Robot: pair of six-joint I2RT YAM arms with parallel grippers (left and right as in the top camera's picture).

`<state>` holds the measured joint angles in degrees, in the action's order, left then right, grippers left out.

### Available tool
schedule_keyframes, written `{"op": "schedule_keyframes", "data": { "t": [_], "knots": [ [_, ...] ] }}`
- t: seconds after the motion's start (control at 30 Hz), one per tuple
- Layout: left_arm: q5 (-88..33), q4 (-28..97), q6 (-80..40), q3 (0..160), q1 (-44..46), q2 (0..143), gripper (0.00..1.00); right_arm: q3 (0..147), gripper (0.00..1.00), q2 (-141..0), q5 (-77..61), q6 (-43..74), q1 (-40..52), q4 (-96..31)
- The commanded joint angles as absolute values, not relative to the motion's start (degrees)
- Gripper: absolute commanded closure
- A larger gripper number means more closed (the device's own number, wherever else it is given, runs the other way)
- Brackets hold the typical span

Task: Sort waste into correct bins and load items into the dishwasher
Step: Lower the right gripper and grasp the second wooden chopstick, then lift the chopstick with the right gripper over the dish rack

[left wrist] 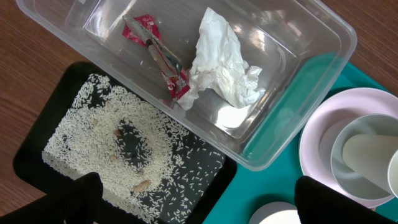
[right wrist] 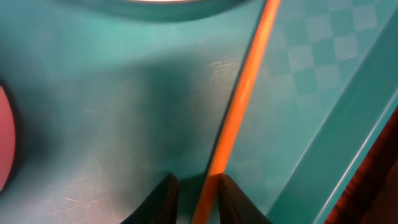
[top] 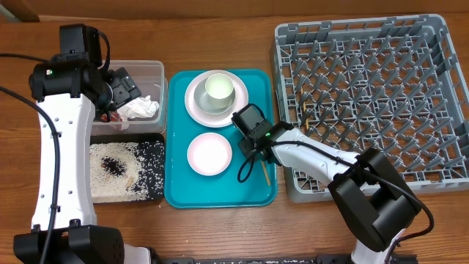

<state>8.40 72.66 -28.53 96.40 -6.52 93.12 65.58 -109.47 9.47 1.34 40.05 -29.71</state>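
A thin wooden chopstick (right wrist: 242, 106) lies on the teal tray (right wrist: 93, 124), near its right rim (top: 265, 173). My right gripper (right wrist: 196, 193) (top: 254, 150) is down over it, open only narrowly. The stick runs between the fingertips, touching the right one, with a gap to the left one. My left gripper (left wrist: 199, 196) (top: 121, 86) hangs wide open and empty by the clear tub (left wrist: 298, 81), which holds the crumpled napkin (left wrist: 221, 62) and red wrapper (left wrist: 158, 56). Rice covers the black tray (left wrist: 112, 137). The plate (top: 198, 103) carries a cup (top: 218, 88). A small bowl (top: 209, 154) sits in front of it.
The grey dish rack (top: 374, 103) with upright pegs fills the right side, its left wall close to my right arm. The tub and black tray (top: 124, 170) stand left of the teal tray (top: 220, 192). Bare wood runs along the front.
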Motion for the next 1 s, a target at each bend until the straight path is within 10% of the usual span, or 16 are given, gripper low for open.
{"op": "schedule_keyframes", "data": {
  "t": [0.0, 0.97],
  "knots": [
    [8.78, 72.6, -28.1, 97.23, -6.74, 93.45, 0.0, 65.63, 0.78, -110.87, 8.91, 1.52, 40.05, -30.44],
    [8.78, 72.6, -28.1, 97.25, -6.74, 93.45, 0.0, 65.76, 0.96, -106.98, 11.18, 3.42, 39.99, -30.65]
  ]
}}
